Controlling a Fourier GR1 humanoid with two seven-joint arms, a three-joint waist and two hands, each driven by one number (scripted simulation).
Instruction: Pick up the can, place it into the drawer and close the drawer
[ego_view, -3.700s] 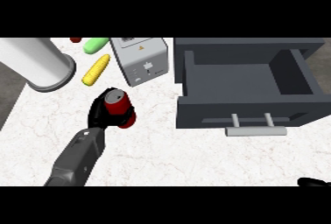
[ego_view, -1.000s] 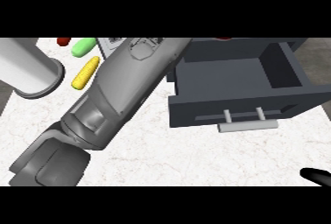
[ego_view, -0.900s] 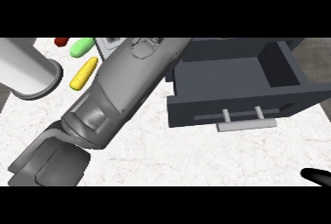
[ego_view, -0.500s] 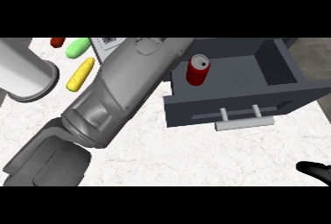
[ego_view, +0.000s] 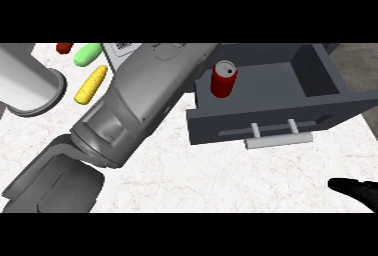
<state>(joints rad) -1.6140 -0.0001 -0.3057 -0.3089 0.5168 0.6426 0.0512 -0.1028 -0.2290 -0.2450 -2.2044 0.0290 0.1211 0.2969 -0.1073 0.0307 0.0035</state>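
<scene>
The red can (ego_view: 223, 79) with a silver top stands upright inside the open dark grey drawer (ego_view: 280, 116), near its left wall. Nothing is holding it. My left forearm (ego_view: 140, 107) crosses the head view from the lower left up to the top, just left of the drawer. Its hand lies past the top edge and does not show. The drawer's pale handle (ego_view: 273, 137) faces me on the front panel. My right hand (ego_view: 354, 190) rests at the lower right corner, fingers relaxed, holding nothing.
A tall white cylinder (ego_view: 26, 90) stands at the far left. A yellow corn cob (ego_view: 91, 84), a green item (ego_view: 87, 54) and a red item (ego_view: 65, 47) lie behind it, beside a grey box (ego_view: 122, 49). White marble counter (ego_view: 221, 175) spreads before the drawer.
A second ago the can already stood free in the drawer, as it does now. The left forearm has hardly moved. The right hand shows a little more.
</scene>
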